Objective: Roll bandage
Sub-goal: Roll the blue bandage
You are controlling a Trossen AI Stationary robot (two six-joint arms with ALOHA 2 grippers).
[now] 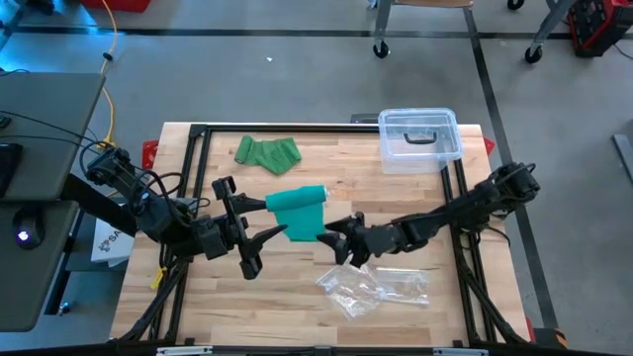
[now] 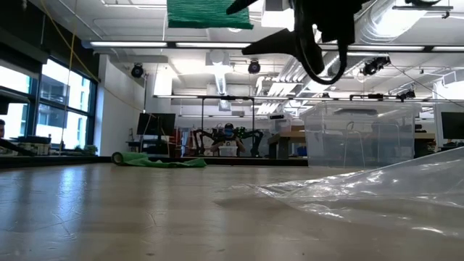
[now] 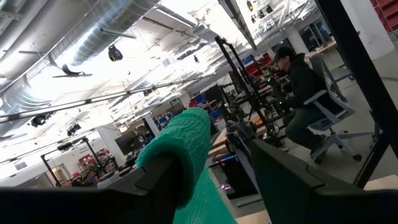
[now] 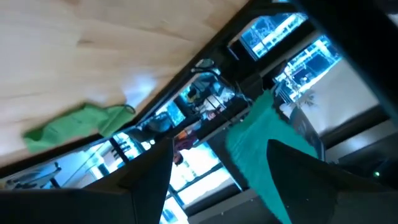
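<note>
The teal bandage (image 1: 300, 213) hangs above the middle of the wooden worktop (image 1: 297, 297), lifted clear of it. Its upper part is rolled into a short cylinder, and a flat tail hangs down from that roll. In the low view only the lower edge of the bandage (image 2: 209, 14) shows, at the top of the picture and high over the wood.

The left end effector (image 1: 259, 220) comes in from the left with one finger inside the roll. In the left wrist view the roll (image 3: 180, 149) sits over one finger (image 3: 158, 177), while the other finger (image 3: 280, 171) stands apart from it. The jaws are not closed tight, but they hold the roll up.

The right end effector (image 1: 334, 237) sits just beside the hanging tail, on its right. Its fingers are parted, and in the right wrist view the teal cloth (image 4: 273, 152) lies between and beyond them without being pinched.

A second bandage, darker green and crumpled (image 1: 267, 152), lies on the worktop toward its far left. A clear plastic box (image 1: 419, 139) with a dark handle on its lid stands at the far right corner. A crinkled clear plastic wrapper (image 1: 371, 287) lies near the front edge, below the right end effector.

In the left wrist view a seated person (image 3: 305, 93) appears in the room beyond.
</note>
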